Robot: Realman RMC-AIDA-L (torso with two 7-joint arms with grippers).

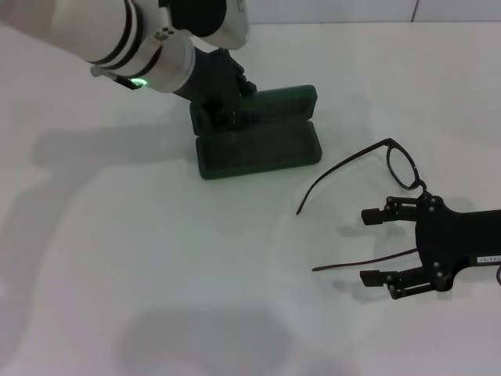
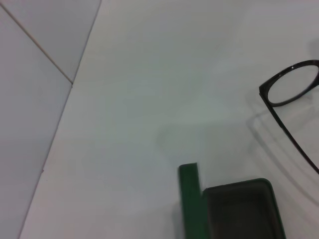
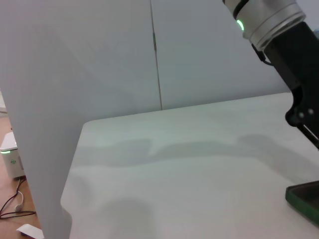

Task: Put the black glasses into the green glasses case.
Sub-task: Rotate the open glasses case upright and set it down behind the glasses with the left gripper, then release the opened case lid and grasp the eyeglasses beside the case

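Head view: black glasses (image 1: 368, 188) lie loose on the white table (image 1: 156, 298), not yet gripped; green glasses case (image 1: 258, 139) lies open.

The glasses sit unfolded, with one lens just ahead of the right gripper (image 1: 374, 245)'s upper finger, the near temple running across between its two fingers and the far temple angling off toward the case. Right jaws are spread wide and hold nothing. I'd close on the frame front or the hinge end, not mid-temple: the arms look thin and would likely flex or pivot out. Keep the approach low and level so the fingers straddle the frame without nudging it. The left gripper (image 1: 223, 110) sits at the case's end by the hinge line, apparently steadying it; I cannot tell how its fingers stand. The lining faces up, well apart from the glasses.
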